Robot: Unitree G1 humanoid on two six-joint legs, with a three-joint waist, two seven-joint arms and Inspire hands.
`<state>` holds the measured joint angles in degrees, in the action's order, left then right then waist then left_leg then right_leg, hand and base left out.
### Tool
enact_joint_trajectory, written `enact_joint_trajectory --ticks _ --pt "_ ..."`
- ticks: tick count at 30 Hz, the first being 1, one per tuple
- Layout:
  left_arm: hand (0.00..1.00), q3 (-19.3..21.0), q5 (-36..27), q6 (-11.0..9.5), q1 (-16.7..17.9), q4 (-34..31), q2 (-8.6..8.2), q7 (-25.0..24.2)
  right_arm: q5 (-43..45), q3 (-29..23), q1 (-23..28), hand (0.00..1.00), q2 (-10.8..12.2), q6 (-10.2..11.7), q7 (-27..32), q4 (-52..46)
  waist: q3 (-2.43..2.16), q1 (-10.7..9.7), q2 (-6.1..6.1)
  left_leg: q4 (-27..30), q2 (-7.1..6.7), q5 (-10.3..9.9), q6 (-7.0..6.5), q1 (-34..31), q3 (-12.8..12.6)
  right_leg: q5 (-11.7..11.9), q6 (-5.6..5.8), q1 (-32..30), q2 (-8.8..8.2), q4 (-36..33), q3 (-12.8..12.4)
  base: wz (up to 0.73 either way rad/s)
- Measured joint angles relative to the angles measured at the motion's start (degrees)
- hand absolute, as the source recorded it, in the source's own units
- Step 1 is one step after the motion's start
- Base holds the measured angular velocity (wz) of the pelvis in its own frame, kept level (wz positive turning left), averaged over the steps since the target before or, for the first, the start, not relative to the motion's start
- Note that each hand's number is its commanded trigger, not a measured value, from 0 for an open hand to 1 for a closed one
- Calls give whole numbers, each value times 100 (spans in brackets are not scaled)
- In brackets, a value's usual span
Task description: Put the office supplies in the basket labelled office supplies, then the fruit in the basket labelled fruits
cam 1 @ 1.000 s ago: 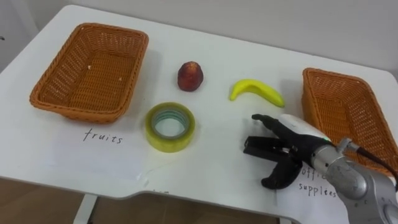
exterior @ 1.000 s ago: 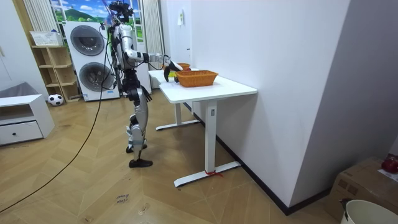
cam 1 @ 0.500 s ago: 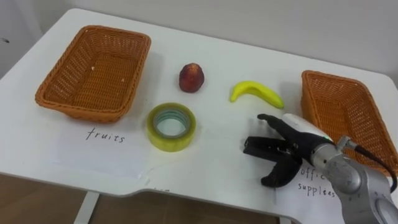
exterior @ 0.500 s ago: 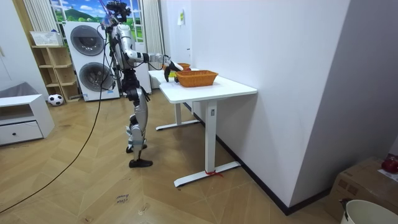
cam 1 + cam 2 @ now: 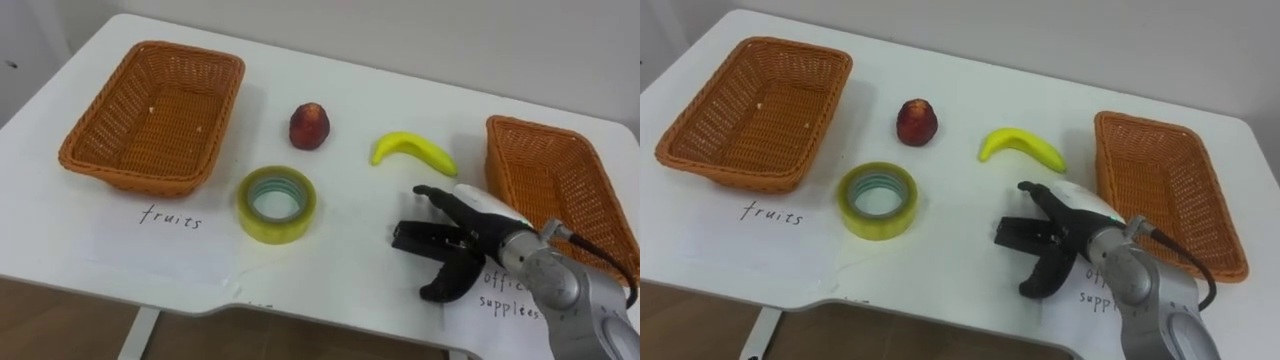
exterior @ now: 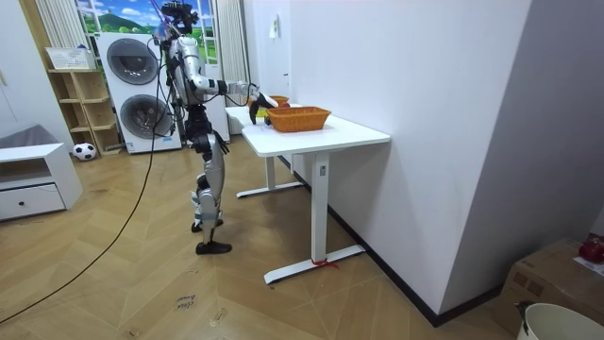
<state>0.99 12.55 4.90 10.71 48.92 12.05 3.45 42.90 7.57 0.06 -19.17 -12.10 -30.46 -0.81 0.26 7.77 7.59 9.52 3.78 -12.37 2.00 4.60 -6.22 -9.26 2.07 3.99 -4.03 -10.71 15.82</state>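
over the front right part of the white table [image 5: 350, 90], close to its near edge, the right hand [image 5: 470, 240] hovers with fingers spread loosely toward the middle and the thumb hanging down, holding nothing. a paper label [image 5: 510, 295] lies partly under it, just in front of the right basket [image 5: 545, 180], which sits close to the table's right edge. the banana [image 5: 412, 149] lies just beyond the fingertips, apart from them, with a bare strip between it and the right basket's rim. the red fruit [image 5: 309, 125] sits further left, well apart from the banana. the tape roll [image 5: 275, 230] lies flat nearer the front edge, with open tabletop between it and the hand. the left basket [image 5: 150, 115] stands near the left edge, holding none of these items, a "fruits" label [image 5: 170, 217] in front of it. seen from the room, the robot stands upright at the table's long side, wood floor [image 6: 142, 274] open around it.
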Motion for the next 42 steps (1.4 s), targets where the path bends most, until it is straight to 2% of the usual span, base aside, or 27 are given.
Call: enact_joint_trajectory --ticks 6,7,9,15,20,27,32,36,42 --pt "0 -11 70 2 -2 -59 1 -37 1 18 -16 0 0 -53 -99 23 -14 19 21 15 -1 0 0 6 19 0 0 4 2 2 -1 0" --pt "0 -13 70 3 -2 -59 1 -37 0 18 -15 14 0 -57 -103 24 -14 19 21 13 -1 0 0 6 24 0 0 5 3 2 0 0" --pt "0 -24 69 3 -2 -59 4 -36 -1 25 -10 100 0 -66 -130 24 -13 18 20 1 -1 0 0 1 27 0 0 5 4 5 6 0" --pt "0 -28 66 7 -1 -58 18 -11 22 25 -71 100 -6 -119 -315 -18 1 16 46 -26 -1 -2 1 -9 35 0 0 -3 6 6 12 0" --pt "0 -49 122 7 -50 -62 17 -9 111 24 -182 100 2 -124 88 202 1 31 45 -16 -2 -2 1 -36 74 0 0 -12 9 18 27 3" --pt "0 -139 162 5 -82 -112 28 22 179 41 -236 100 3 -112 352 319 0 41 46 0 -11 -1 0 -1 145 0 0 0 9 17 0 4" --pt "0 -179 162 -20 -152 -109 27 23 126 134 -234 100 8 5 560 338 3 33 41 1 -18 -1 0 23 151 0 1 4 5 28 -47 -8" --pt "0 -185 157 -21 -156 -109 26 23 25 142 -240 100 13 14 622 343 8 34 33 1 -23 -1 0 6 146 0 1 -12 7 31 -101 -4" --pt "0 -191 158 -22 -157 -109 6 73 14 166 -261 100 13 7 651 289 52 42 -29 -17 -24 -4 -2 0 149 0 1 -17 11 23 -108 0"
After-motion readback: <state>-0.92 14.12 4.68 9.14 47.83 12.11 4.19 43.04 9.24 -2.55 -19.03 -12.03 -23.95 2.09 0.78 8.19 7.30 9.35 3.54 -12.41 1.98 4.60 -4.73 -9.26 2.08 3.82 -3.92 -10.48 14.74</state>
